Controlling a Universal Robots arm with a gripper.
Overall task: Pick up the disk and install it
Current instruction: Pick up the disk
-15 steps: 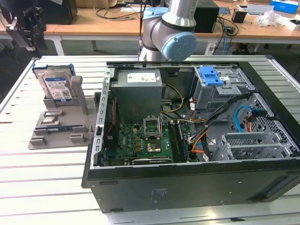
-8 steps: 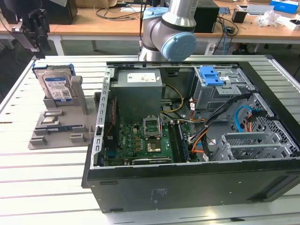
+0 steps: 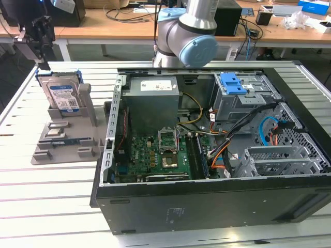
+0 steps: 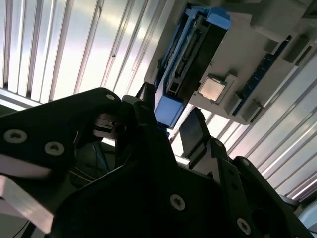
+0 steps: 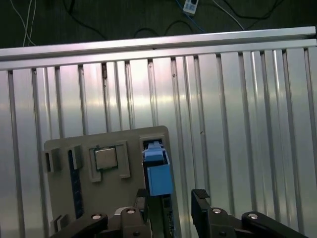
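The disk [image 3: 61, 95] stands upright in its holder [image 3: 67, 142], at nine o'clock from the computer case [image 3: 207, 206], and the open gripper [image 5: 170, 198] straddles its blue rail [image 5: 157, 173].

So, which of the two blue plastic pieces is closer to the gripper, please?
The blue rails on the disk in the grey holder, right by the open gripper; the blue latch sits far off inside the computer case.

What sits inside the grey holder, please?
The disk stands slotted in the grey holder; a square chip lies in a recess beside it. The disk hides the slot's floor.
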